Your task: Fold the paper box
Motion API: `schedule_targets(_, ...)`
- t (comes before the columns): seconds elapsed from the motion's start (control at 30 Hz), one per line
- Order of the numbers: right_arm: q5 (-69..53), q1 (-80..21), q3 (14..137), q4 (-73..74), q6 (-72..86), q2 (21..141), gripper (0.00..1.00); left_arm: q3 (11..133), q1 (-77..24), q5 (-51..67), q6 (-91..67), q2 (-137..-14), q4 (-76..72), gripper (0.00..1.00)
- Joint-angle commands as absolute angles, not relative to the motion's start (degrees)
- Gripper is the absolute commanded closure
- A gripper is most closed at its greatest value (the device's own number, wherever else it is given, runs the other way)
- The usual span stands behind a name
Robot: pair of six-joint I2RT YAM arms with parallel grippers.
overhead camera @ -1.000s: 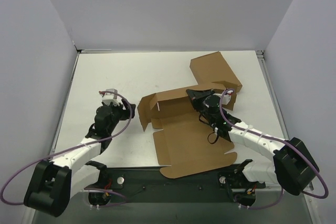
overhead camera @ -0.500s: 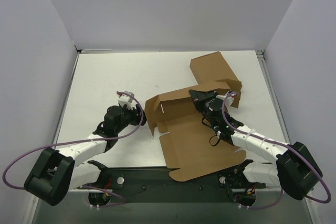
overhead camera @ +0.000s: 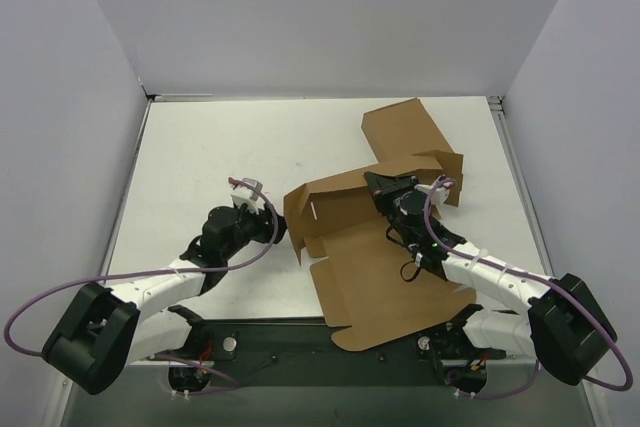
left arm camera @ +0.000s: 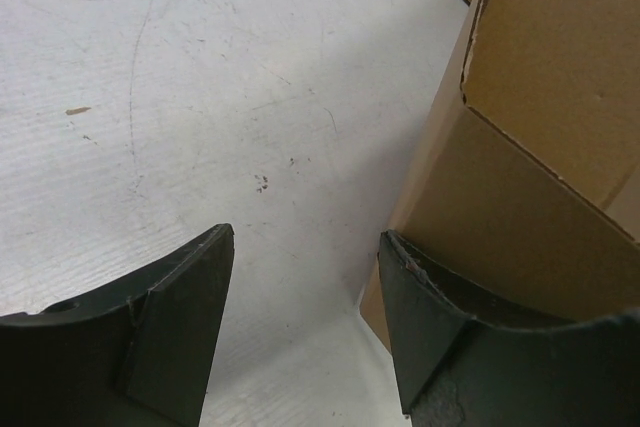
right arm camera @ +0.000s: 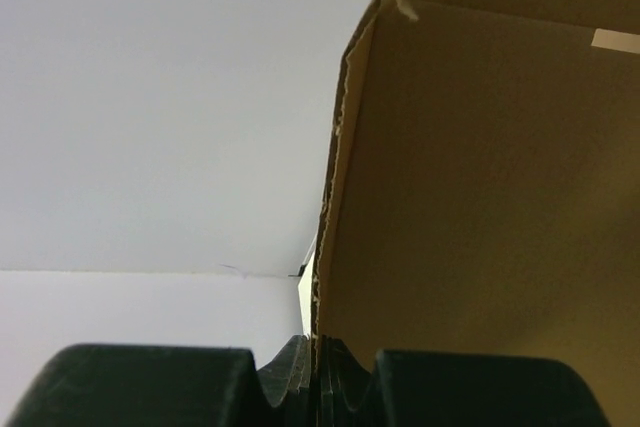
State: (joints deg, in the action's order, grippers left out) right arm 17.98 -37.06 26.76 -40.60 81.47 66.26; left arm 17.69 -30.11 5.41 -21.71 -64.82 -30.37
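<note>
The paper box lies half unfolded on the table. One raised wall of it is pinched at the edge between the closed fingers of my right gripper. My left gripper stands just beside the box's left corner, jaws apart and with nothing between them. Its right finger is close against the cardboard.

You have no text, label, brand, number or sign that can be read in any view. The paper box shows only plain brown card from above and in both wrist views. The small white fittings at about 9 and 2 o'clock of the box are too small to tell whether they carry any lettering.
</note>
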Motion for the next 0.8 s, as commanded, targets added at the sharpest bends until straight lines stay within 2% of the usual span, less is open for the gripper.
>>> schedule_targets(0.0, 19.60, -37.44, 25.58, -40.52, 77.17, 64.69, 1.00, 17.14, -32.08, 10.02, -21.89, -64.69, -38.23, 0.31)
schedule_targets(0.47, 15.39, -37.44, 22.24, -50.26, 63.20, 63.46, 1.00, 16.52, -34.28, 8.88, -22.06, -65.57, -40.52, 0.32)
schedule_targets(0.77, 12.57, -37.09, 22.23, -44.66, 58.81, 58.89, 1.00, 14.41, -34.28, 4.75, -20.48, -64.51, -40.96, 0.32)
